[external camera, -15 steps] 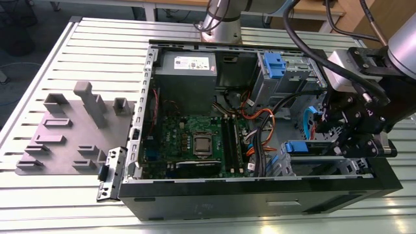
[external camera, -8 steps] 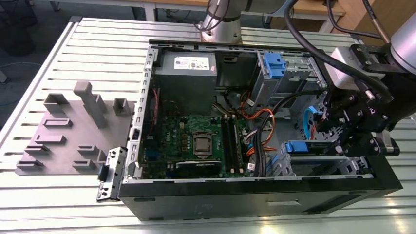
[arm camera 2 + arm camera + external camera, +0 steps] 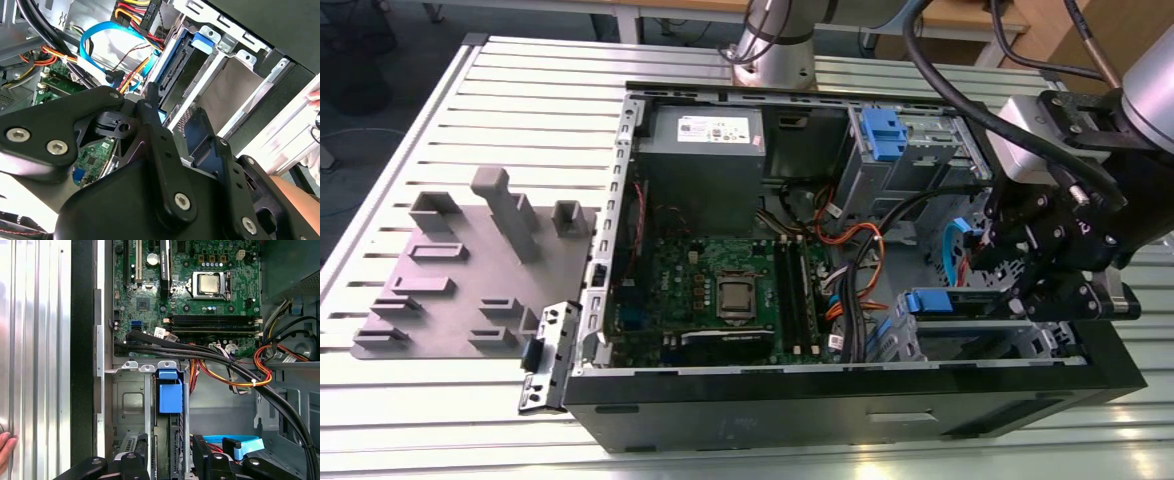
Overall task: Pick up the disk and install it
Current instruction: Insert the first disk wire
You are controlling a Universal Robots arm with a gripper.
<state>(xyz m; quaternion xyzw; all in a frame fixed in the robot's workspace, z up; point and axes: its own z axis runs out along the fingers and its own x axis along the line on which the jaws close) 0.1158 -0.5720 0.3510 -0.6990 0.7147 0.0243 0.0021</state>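
Down at the drive cage [image 3: 125, 405] of the computer case [image 3: 827, 395], judged mid-install: gripper [image 3: 1014, 295] right at that cage over the disk [image 3: 169, 396], slotted edge-on inside it, clamped or loose impossible to tell, further seating calling for a square push.

Black-orange-yellow cable bundle [image 3: 200, 352] crosses just beside grey metal drive cage [image 3: 127, 405]; blue-framed disk [image 3: 170, 397] fills one slot. Open room above green motherboard [image 3: 680, 270], over ribbed metal desk [image 3: 454, 130].
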